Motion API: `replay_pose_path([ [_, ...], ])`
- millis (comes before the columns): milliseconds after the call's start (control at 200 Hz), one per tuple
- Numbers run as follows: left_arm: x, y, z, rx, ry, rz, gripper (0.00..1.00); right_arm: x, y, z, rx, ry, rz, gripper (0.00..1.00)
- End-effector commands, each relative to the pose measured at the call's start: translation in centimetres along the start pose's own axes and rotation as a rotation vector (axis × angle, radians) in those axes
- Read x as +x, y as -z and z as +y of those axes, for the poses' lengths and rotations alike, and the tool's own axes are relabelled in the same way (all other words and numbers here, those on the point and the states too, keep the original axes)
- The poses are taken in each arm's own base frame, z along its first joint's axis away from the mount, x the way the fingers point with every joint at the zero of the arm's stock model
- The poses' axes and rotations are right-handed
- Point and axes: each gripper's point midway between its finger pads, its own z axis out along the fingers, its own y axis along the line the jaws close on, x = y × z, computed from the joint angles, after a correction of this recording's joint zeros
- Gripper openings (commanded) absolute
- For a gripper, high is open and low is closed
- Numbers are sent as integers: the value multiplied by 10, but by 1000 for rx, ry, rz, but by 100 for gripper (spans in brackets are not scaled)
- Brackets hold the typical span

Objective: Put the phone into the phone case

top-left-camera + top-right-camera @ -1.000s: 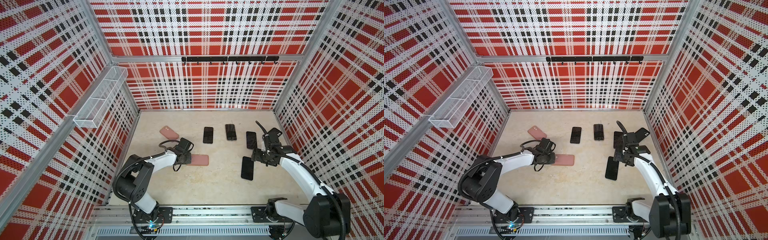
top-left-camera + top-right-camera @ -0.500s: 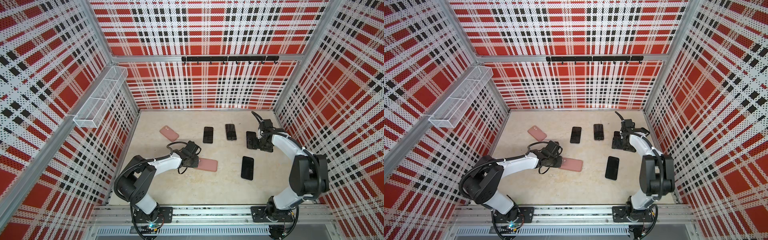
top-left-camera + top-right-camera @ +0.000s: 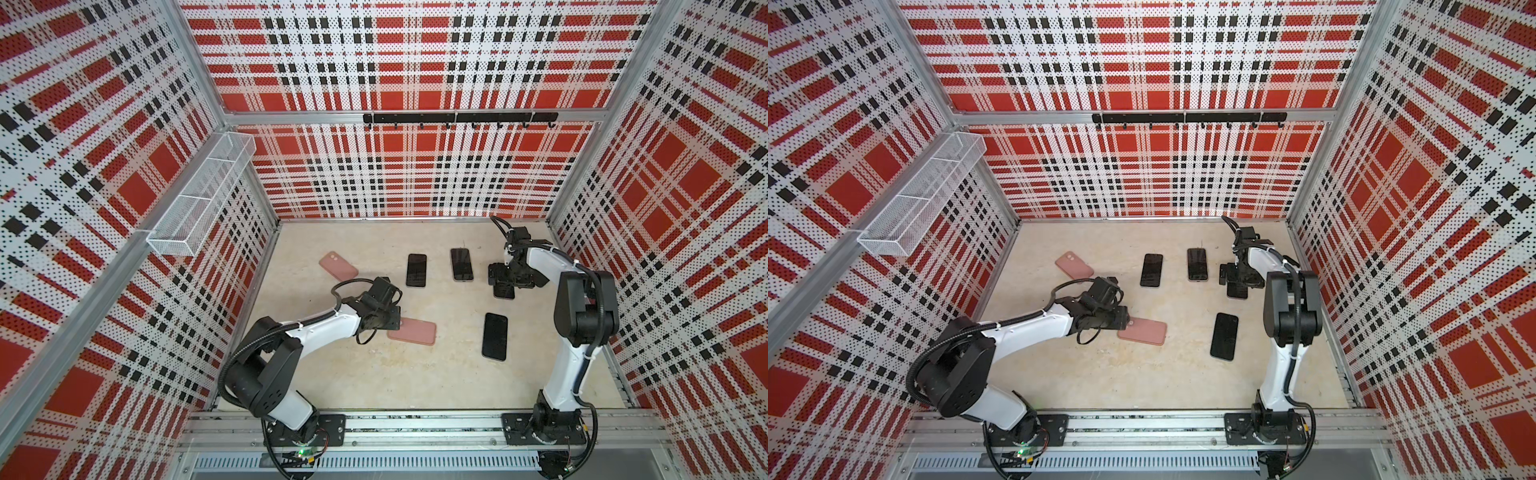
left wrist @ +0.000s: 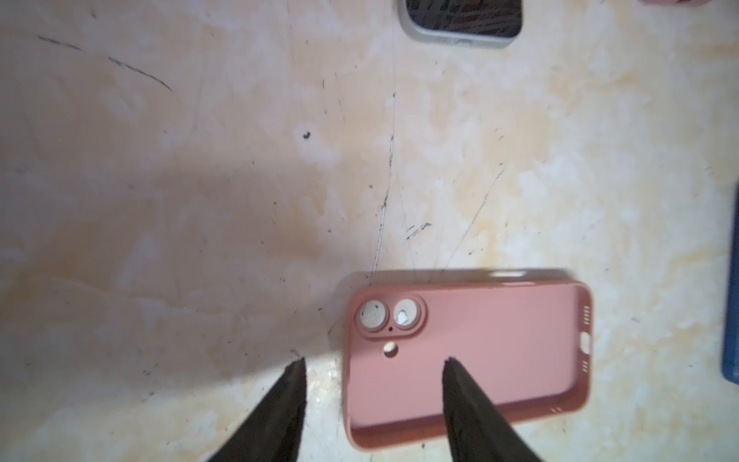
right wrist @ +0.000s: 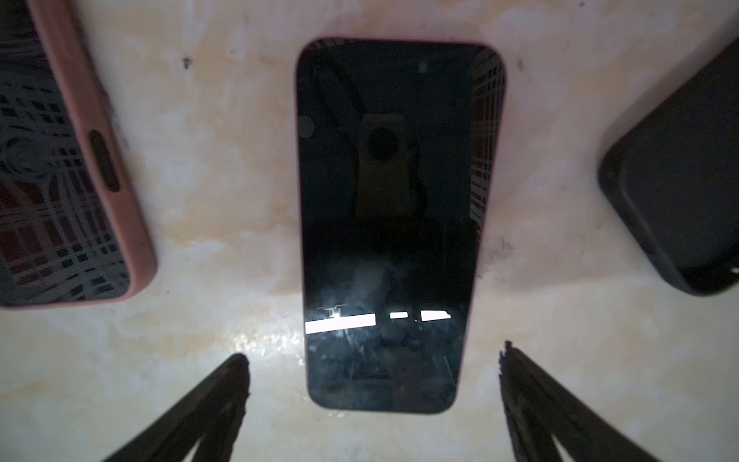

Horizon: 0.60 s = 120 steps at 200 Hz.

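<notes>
Right now your left gripper (image 4: pixel 374 362) has its jaws apart and grips nothing. One finger (image 4: pixel 464 412) hangs over the pink phone case (image 4: pixel 500 352), and the other is off the case's camera-hole end, above the bare desk (image 4: pixel 200 200). The case lies flat with its hollow side up and nothing inside it. In both top views it is near the middle of the desk, right at the tip of the left gripper (image 3: pixel 384 320) (image 3: pixel 1121 320). Your right gripper (image 5: pixel 372 352) is spread wide and also holds nothing. Its fingers stand on either side of one short end of the bare phone (image 5: pixel 392 224), which lies screen up and flat on the desk. In both top views that phone (image 3: pixel 504 293) (image 3: pixel 1236 293) is toward the right rear of the desk, well apart from the pink phone case, so it is not in the case. Beside it, in the right wrist view, you have a phone in a pink case (image 5: pixel 60 180) on one side and a black phone case (image 5: pixel 680 180) on the other. A second pink case (image 3: pixel 338 266) lies toward the left rear, back up.
</notes>
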Motion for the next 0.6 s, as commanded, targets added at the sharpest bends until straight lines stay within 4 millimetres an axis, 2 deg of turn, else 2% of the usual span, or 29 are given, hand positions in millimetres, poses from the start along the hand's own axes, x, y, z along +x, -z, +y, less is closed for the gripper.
replay_pose_path([
  [0, -28, 31, -8, 63, 33, -90, 61, 1, -11, -5, 6, -2, 38, 99],
  [160, -41, 49, -4, 87, 65, -146, 61, 5, -29, -10, 15, -18, 77, 96],
  [356, -48, 50, -5, 107, 78, -168, 60, 12, -43, -11, 15, -23, 108, 85],
  [441, -53, 50, -7, 131, 98, -181, 60, 14, -42, -11, 15, -18, 102, 76],
  [596, -68, 49, -16, 200, 142, -207, 60, 11, -28, -10, 5, -1, 60, 68],
])
